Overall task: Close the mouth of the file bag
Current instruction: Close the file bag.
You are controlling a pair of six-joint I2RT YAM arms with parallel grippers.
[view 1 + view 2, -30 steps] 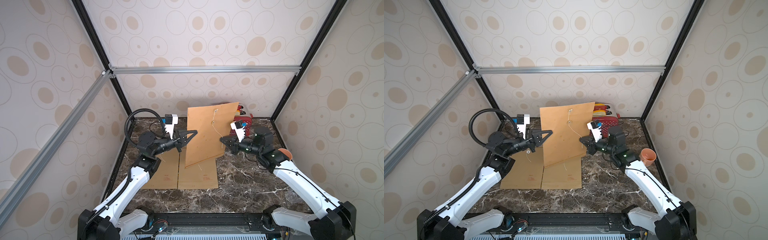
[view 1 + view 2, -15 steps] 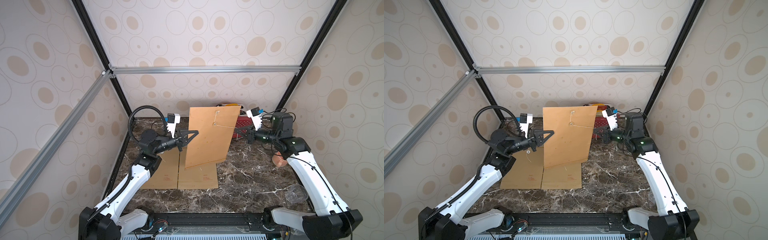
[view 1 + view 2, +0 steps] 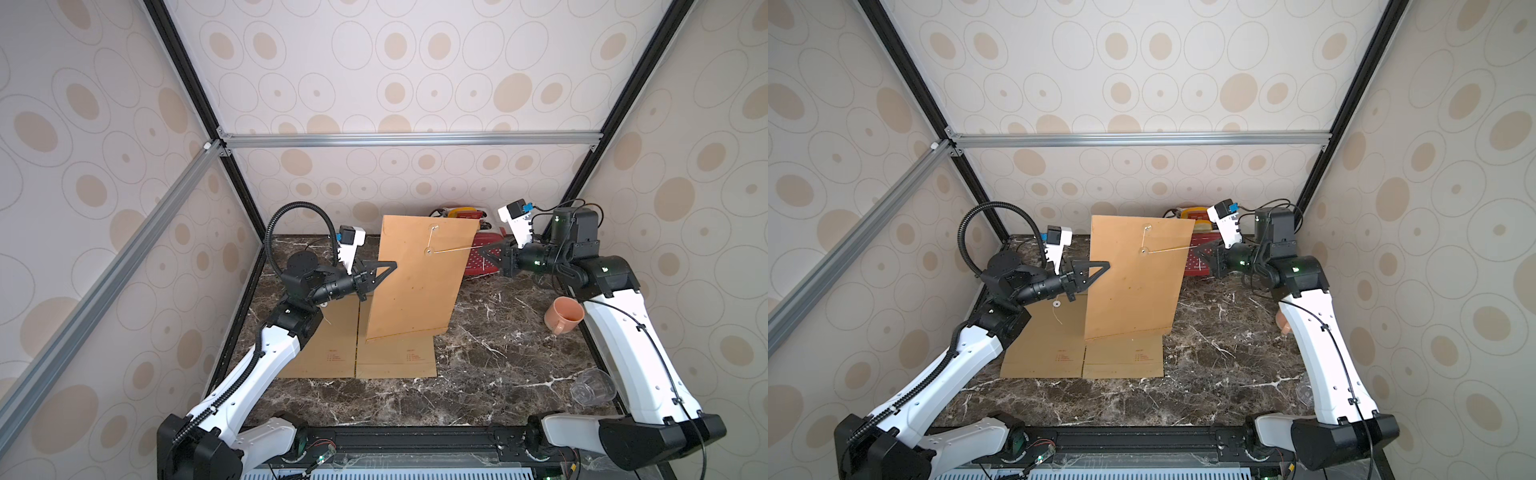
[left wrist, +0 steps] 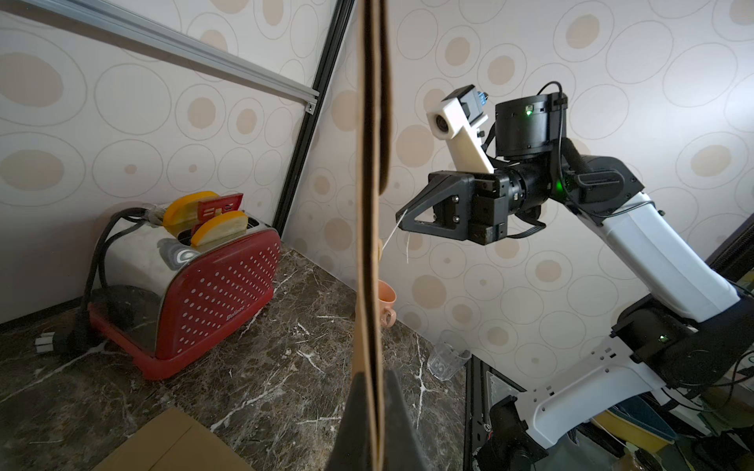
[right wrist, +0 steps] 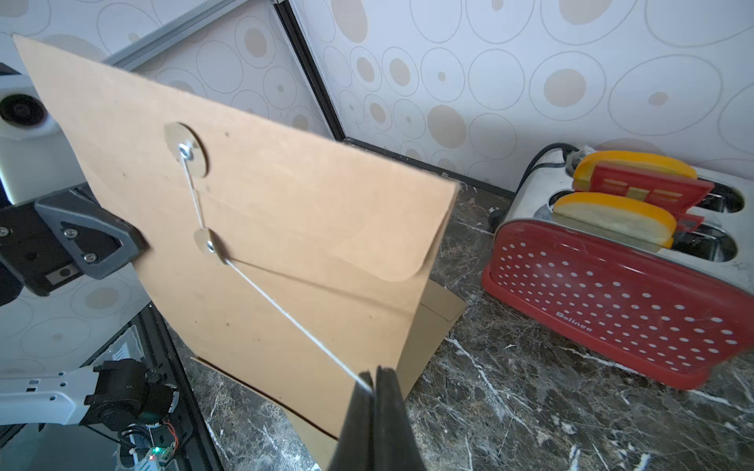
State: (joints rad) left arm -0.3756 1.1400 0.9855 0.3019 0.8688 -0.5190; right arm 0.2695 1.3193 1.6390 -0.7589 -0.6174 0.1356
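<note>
Taut string, wrap unfinished
Upright mid-table: file bag; left gripper clamps its 9 o'clock edge; right gripper, 3 o'clock, pinches string; overpull may slip string off the button.

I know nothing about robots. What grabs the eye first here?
A brown file bag is held upright in the middle, its edge clamped by the left pincer. The right pincer pulls the bag's white string taut, out to the side. Behind them, by the back wall, sits a red toaster.
</note>
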